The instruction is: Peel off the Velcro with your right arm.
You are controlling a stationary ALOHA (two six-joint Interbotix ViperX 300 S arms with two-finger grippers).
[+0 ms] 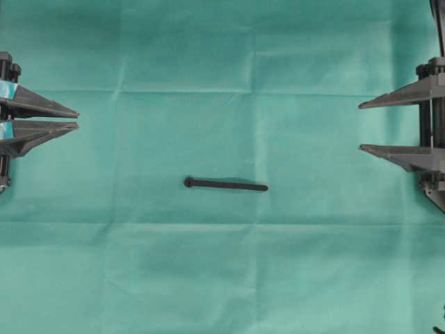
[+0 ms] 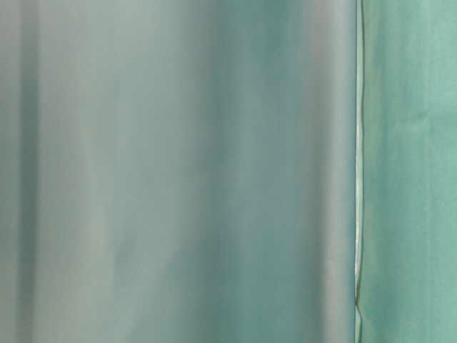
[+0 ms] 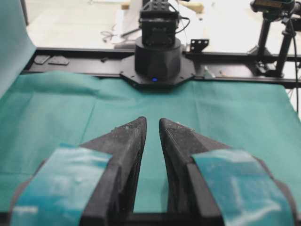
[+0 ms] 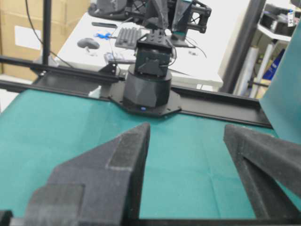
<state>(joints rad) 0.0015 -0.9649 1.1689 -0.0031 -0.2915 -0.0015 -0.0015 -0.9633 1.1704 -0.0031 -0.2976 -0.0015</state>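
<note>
The Velcro (image 1: 226, 184) lies flat on the green cloth (image 1: 208, 278) covering the worktop, near the middle of the overhead view, well apart from both grippers. The right gripper (image 1: 360, 126) waits at the right edge with its plain grey fingers (image 1: 400, 94) spread wide and holding nothing. The left gripper (image 1: 78, 118), at the left edge, has its teal-patched fingers (image 3: 124, 141) nearly together with a narrow gap, also grasping nothing. Bare cloth surrounds the strap on every side. Its long axis runs left to right, almost level, with the round knob at the left end, toward the left gripper, and the plain end toward the right gripper
</note>
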